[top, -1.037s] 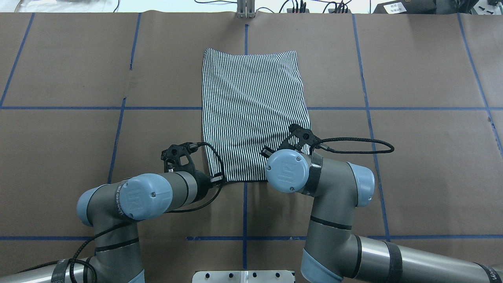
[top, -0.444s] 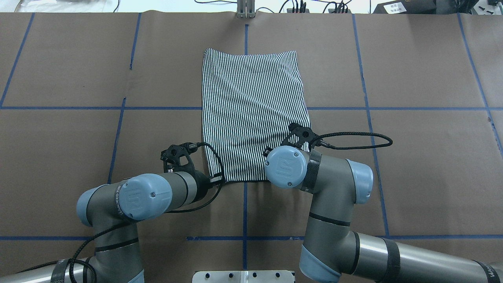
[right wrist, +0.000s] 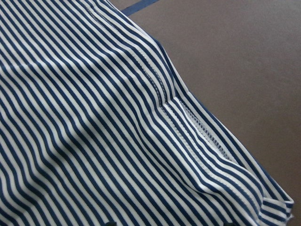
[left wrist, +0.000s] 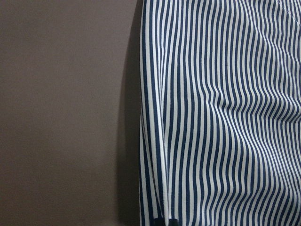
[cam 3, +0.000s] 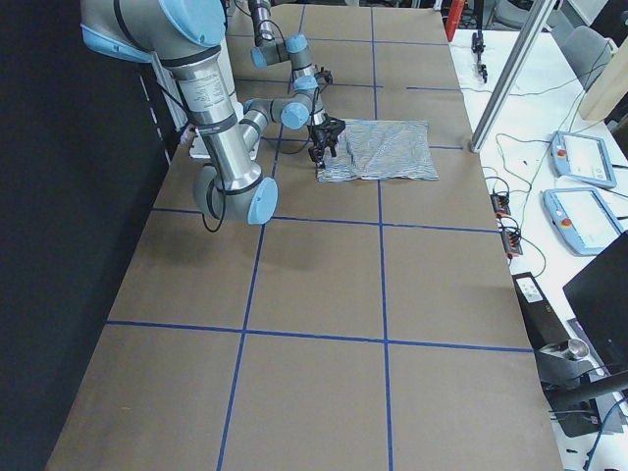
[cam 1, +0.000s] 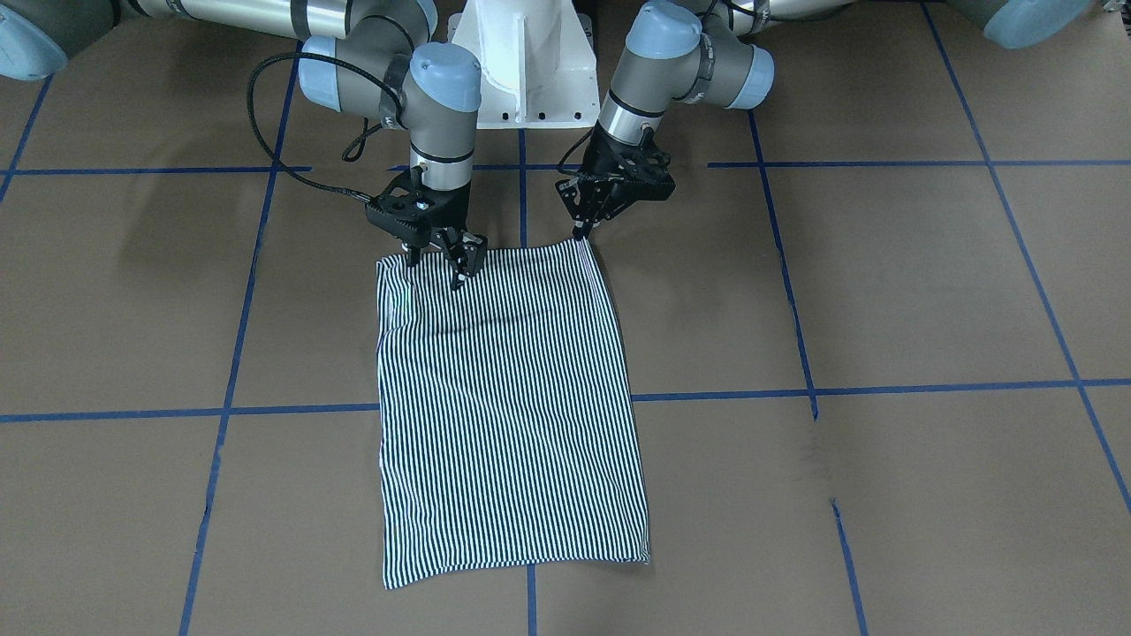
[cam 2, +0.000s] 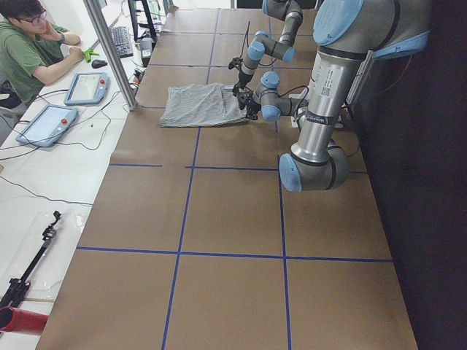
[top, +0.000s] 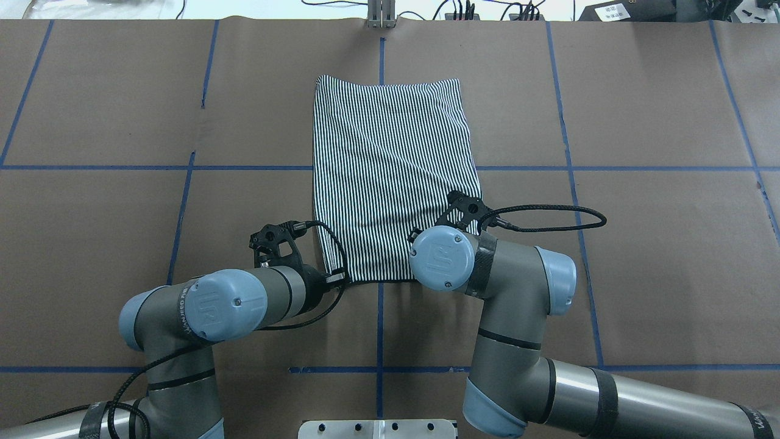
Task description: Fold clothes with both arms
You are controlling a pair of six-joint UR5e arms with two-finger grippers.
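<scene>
The right arm (top: pixel 506 286) has edged slightly forward and inward over the shirt (top: pixel 390 158).

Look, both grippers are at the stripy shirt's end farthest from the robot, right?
No. The left gripper and right gripper are at the striped shirt's end nearest the robot's white base, not the farthest. The exterior front-facing view shows it.

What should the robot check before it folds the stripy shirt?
1. Shirt flat on the table: ok, light wrinkles only.
2. Right gripper open over the near edge: ok.
3. Left gripper at the other near corner: ok.
4. Left gripper gripping cloth: ok.
5. Left arm's cable off the shirt: cannot tell.
</scene>
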